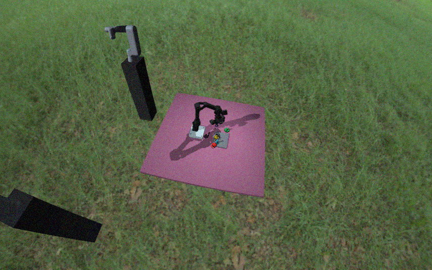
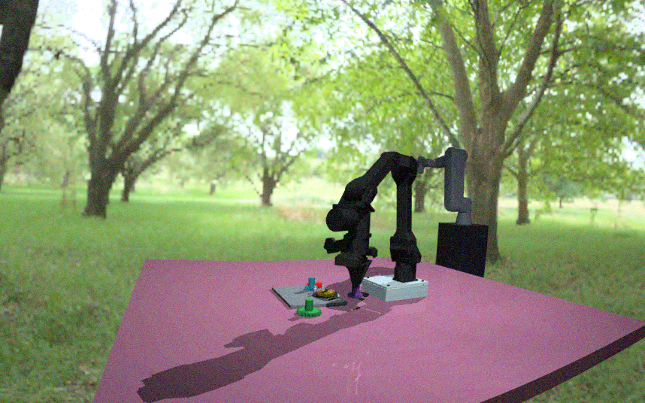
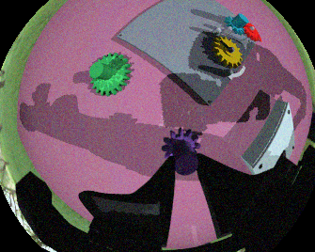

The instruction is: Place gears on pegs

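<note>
Beside the grey board [image 1: 224, 142] [image 2: 290, 296] [image 3: 154, 35], the gripper [image 1: 216, 124] [image 2: 357, 286] [image 3: 184, 159] pinches the purple gear [image 2: 355, 294] [image 3: 181, 143]; the wrist view shows its teeth, barely discernible from the top. Near the board stands the green gear [image 1: 226, 129] [image 2: 309, 311] [image 3: 113, 75]; on it are the yellow gear [image 1: 216, 137] [image 2: 325, 293] [image 3: 228, 52] and cyan gear [image 2: 311, 283] [image 3: 236, 23].

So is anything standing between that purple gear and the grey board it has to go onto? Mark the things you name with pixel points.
Nothing visible stands between the purple gear [image 2: 355, 293] [image 3: 181, 148], held in the jaws [image 2: 355, 287], and the near edge of the grey board [image 2: 290, 298] [image 3: 154, 33]. Past that edge, the yellow gear [image 2: 325, 293] [image 3: 228, 51] could get in the way.
</note>
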{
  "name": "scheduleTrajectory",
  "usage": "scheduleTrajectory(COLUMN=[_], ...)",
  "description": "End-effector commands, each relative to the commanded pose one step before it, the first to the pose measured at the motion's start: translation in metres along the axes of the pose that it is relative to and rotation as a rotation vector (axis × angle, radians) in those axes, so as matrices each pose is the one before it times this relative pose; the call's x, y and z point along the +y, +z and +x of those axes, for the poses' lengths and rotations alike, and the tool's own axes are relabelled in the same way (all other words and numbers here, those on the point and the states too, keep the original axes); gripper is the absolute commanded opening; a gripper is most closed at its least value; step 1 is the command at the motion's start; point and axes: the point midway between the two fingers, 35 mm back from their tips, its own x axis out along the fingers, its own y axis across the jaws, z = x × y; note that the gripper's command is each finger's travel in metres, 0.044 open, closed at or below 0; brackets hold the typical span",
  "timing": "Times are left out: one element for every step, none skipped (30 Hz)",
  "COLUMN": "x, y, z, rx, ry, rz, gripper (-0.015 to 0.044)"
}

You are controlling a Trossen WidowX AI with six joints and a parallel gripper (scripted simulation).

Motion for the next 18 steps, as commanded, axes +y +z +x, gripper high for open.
scheduleTrajectory(x=[0.00266,0.00007,0.00005,0.00003,0.00000,-0.00002,-0.00005,-0.00007,-0.00009,-0.00012,-0.00014,-0.00017,-0.00019,-0.00021,-0.00024,-0.00026,-0.00029,-0.00031], y=[0.00109,0.00000,0.00000,-0.00001,-0.00002,-0.00003,-0.00003,-0.00004,-0.00005,-0.00006,-0.00006,-0.00007,-0.00008,-0.00009,-0.00009,-0.00010,-0.00011,-0.00012], z=[-0.01528,-0.00242,-0.00243,-0.00243,-0.00244,-0.00244,-0.00244,-0.00245,-0.00245,-0.00246,-0.00246,-0.00246,-0.00247,-0.00247,-0.00247,-0.00247,-0.00247,-0.00248], rx=[-0.00574,0.00003,0.00003,0.00003,0.00003,0.00003,0.00003,0.00003,0.00003,0.00003,0.00004,0.00004,0.00004,0.00004,0.00004,0.00004,0.00004,0.00004], ry=[0.01214,-0.00015,-0.00015,-0.00015,-0.00016,-0.00016,-0.00016,-0.00016,-0.00017,-0.00017,-0.00017,-0.00017,-0.00018,-0.00018,-0.00018,-0.00018,-0.00018,-0.00019], rz=[-0.0008,0.0002,0.0002,0.0002,0.0002,0.0002,0.0002,0.0002,0.0002,0.0002,0.0002,0.0002,0.0002,0.0002,0.0002,0.0002,0.0002,0.0002], gripper=[0.0000,0.0000,0.0000,0.0000,0.0000,0.0000,0.0000,0.0000,0.0000,0.0000,0.0000,0.0000,0.0000,0.0000,0.0000,0.0000,0.0000,0.0000])
